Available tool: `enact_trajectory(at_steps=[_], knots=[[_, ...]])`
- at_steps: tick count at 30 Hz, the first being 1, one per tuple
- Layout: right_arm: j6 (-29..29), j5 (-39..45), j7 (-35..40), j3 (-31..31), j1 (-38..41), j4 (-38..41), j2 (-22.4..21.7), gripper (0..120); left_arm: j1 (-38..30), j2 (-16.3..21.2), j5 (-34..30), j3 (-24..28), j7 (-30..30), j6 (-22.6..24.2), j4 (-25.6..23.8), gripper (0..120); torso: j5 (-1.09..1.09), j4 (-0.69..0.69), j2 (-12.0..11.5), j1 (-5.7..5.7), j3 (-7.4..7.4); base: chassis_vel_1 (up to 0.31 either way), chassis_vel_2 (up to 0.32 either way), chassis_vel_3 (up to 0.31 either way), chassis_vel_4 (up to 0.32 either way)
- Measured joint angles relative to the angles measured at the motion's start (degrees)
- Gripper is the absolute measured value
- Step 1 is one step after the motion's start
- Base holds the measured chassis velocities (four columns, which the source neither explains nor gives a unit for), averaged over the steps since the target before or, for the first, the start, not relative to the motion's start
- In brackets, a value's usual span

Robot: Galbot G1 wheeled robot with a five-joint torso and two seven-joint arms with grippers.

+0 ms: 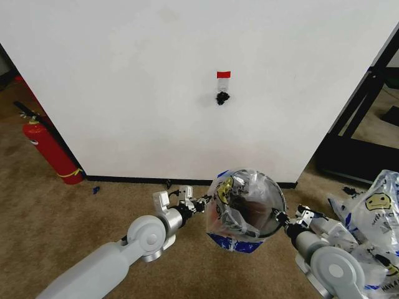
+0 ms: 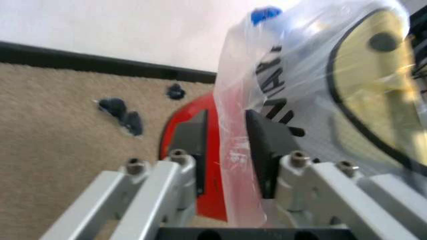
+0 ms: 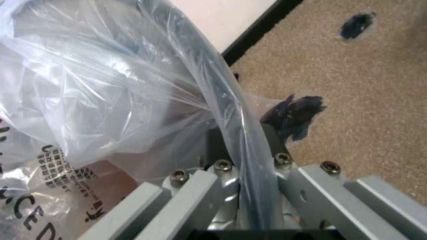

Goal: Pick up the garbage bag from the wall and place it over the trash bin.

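The garbage bag [image 1: 240, 196], clear with a yellow smiley and blue patches, is draped over the trash bin [image 1: 254, 215], which stands on the carpet in front of the wall [image 1: 137, 93]. My left gripper [image 1: 202, 203] is at the bin's left side. In its wrist view the left gripper [image 2: 228, 125] is open, with the garbage bag's [image 2: 313, 75] film hanging between the fingers and the trash bin's red base [image 2: 175, 132] behind. My right gripper [image 1: 278, 218] is at the bin's right side. That right gripper [image 3: 243, 140] is closed over the bag-covered bin rim [image 3: 230, 105].
A black hook [image 1: 222, 97] and a red tape tag [image 1: 223, 74] are on the wall above. A red fire extinguisher [image 1: 47, 149] stands at the left. A heap of similar smiley bags [image 1: 374, 218] lies at the right, beside a black frame [image 1: 355, 124].
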Motion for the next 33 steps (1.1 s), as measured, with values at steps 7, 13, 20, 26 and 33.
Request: enact_trajectory(at_steps=[7, 13, 20, 26, 33], knots=[[0.33, -2.21, -0.58, -0.05, 0.41, -1.82, 0.07, 0, 0.41, 2.11, 2.18, -2.24, -3.56, -1.08, -3.85, 49, 0.0, 0.0, 0.0, 0.0, 0.0, 0.0, 0.0, 0.0, 0.0], [1.02, -5.91, -1.4, -0.66, 0.35, -2.37, 0.32, 0, -3.12, 3.11, 1.57, -2.19, -9.7, 3.14, -11.75, 62, 0.01, -0.01, 0.0, 0.0, 0.0, 0.0, 0.0, 0.0, 0.0], [1.67, -7.79, -1.42, -2.11, 1.31, -2.48, 1.1, 0, -9.81, 0.95, -2.79, 5.55, -14.26, 11.06, -16.21, 36, 0.0, 0.02, 0.0, 0.0, 0.0, 0.0, 0.0, 0.0, 0.0], [1.73, -9.42, -1.44, -2.17, 0.61, -2.59, 1.58, 0, -21.49, -3.49, -4.91, 16.81, -20.68, 16.93, -9.64, 13, 0.01, -0.01, 0.0, 0.0, 0.0, 0.0, 0.0, 0.0, 0.0], [2.13, -11.41, -1.56, -1.89, 0.41, -2.94, 2.04, 0, -28.56, -10.36, -8.79, 24.39, -29.91, 20.74, -4.74, 0, 0.01, -0.01, 0.0, 0.0, 0.0, 0.0, 0.0, 0.0, 0.0]])
